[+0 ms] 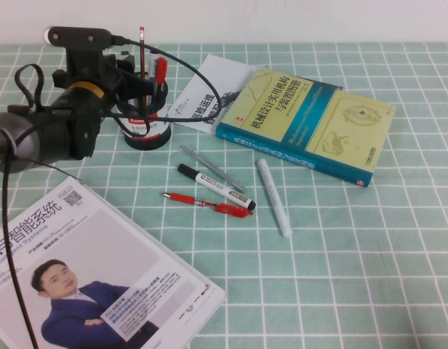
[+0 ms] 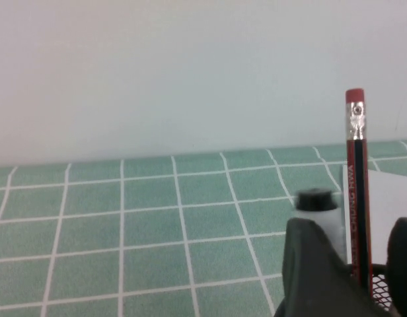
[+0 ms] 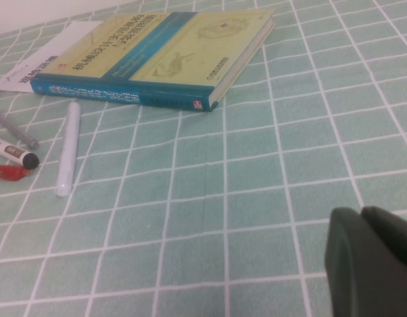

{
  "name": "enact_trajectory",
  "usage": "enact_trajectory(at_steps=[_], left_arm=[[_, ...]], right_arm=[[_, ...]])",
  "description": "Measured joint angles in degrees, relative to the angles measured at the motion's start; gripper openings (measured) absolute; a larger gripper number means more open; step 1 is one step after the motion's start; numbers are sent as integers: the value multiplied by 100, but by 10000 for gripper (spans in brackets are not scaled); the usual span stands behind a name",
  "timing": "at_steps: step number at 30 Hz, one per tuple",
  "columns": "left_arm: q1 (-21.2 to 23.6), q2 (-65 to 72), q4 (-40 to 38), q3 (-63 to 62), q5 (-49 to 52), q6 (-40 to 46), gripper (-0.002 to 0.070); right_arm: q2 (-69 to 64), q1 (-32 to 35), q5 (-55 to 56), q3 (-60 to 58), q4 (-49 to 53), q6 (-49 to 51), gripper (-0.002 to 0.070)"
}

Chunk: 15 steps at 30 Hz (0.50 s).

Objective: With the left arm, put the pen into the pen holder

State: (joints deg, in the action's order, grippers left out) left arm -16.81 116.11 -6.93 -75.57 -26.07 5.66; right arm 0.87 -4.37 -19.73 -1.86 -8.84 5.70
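The left gripper (image 2: 352, 264), jaws parted, hovers over the holder (image 1: 145, 125) (pen (image 2: 317, 211) inside); lift straight up. The right gripper (image 3: 369, 264), jaws together, hangs low over the cloth.

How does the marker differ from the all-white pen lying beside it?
The marker has a black cap and a printed label; the white pen is plain white. The marker is thicker, the white pen slimmer. Both lie flat on the cloth. The left gripper, open, is over the pen holder; the right gripper, shut, hangs over bare cloth.
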Motion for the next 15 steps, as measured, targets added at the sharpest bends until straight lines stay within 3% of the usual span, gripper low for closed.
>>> enact_trajectory(at_steps=[10, 12, 15], left_arm=[[0, -389, -81, 0, 630, 232, 227], [0, -721, -81, 53, 959, 273, 197], [0, -1331, -81, 235, 1548, 295, 87]], right_arm=[[0, 0, 0, 0, 0, 0, -20], [0, 0, 0, 0, 0, 0, -20], [0, 0, 0, 0, 0, 0, -20]])
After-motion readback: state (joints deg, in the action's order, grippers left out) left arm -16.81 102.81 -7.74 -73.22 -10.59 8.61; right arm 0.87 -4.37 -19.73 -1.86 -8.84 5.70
